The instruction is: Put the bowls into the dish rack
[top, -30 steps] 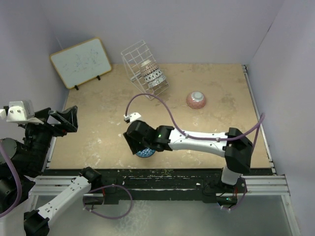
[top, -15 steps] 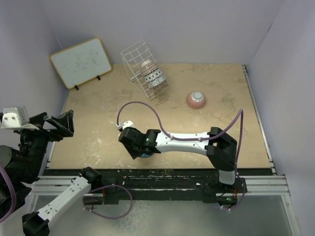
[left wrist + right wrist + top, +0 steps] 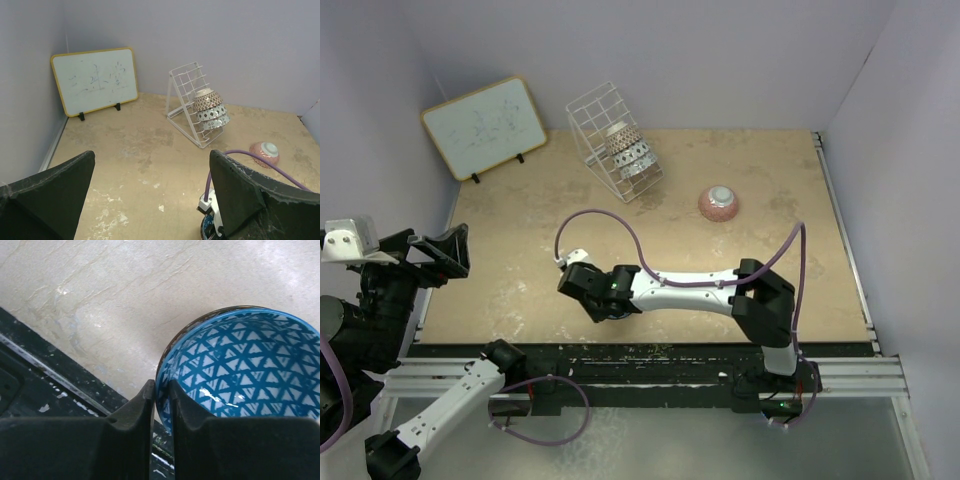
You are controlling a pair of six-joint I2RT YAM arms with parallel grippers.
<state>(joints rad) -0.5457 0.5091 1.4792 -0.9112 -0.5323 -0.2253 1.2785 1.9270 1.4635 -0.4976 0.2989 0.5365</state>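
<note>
Your right fingers pinch the rim of the blue triangle-patterned bowl at the bench's 6 o'clock edge, your left fingers gape wide, the bowl-stacked white wire dish rack sits at 11 o'clock, and the whiteboard's scribbles are unreadable.

Right gripper clamped, left gripper wide open.
The right arm lies stretched out low with its wrist bent down, its two fingers pinching the rim of a blue bowl whose body sits just to one side of them. The left gripper is held raised, jaws spread far apart.
</note>
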